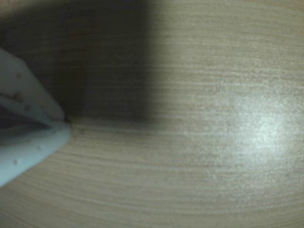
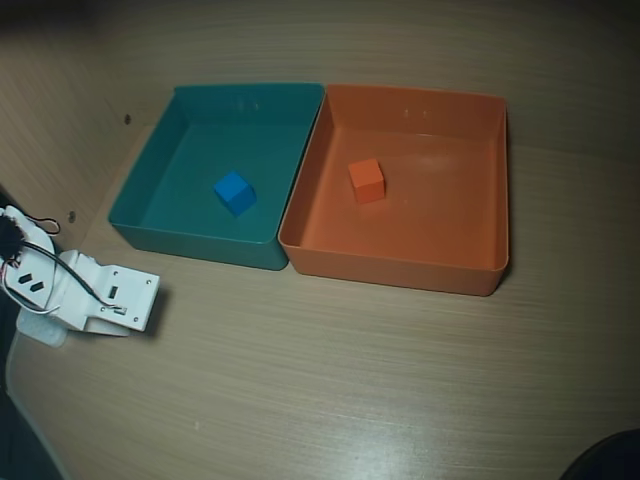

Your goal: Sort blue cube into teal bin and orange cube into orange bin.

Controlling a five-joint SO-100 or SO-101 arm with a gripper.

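In the overhead view the blue cube [image 2: 235, 192] lies on the floor of the teal bin [image 2: 190, 240]. The orange cube [image 2: 367, 180] lies on the floor of the orange bin [image 2: 400, 272]. The two bins stand side by side and touch, teal on the left. My arm [image 2: 95, 297] is folded low at the left edge of the table, apart from the teal bin's front left corner. In the wrist view my gripper [image 1: 65, 122] enters from the left; its two pale jaws meet at the tip with nothing between them, just above bare wood.
The wooden tabletop [image 2: 330, 380] spreads in front of the bins. A dark shadow [image 1: 104, 57] covers the upper left of the wrist view. A dark shape [image 2: 610, 460] sits at the overhead view's bottom right corner.
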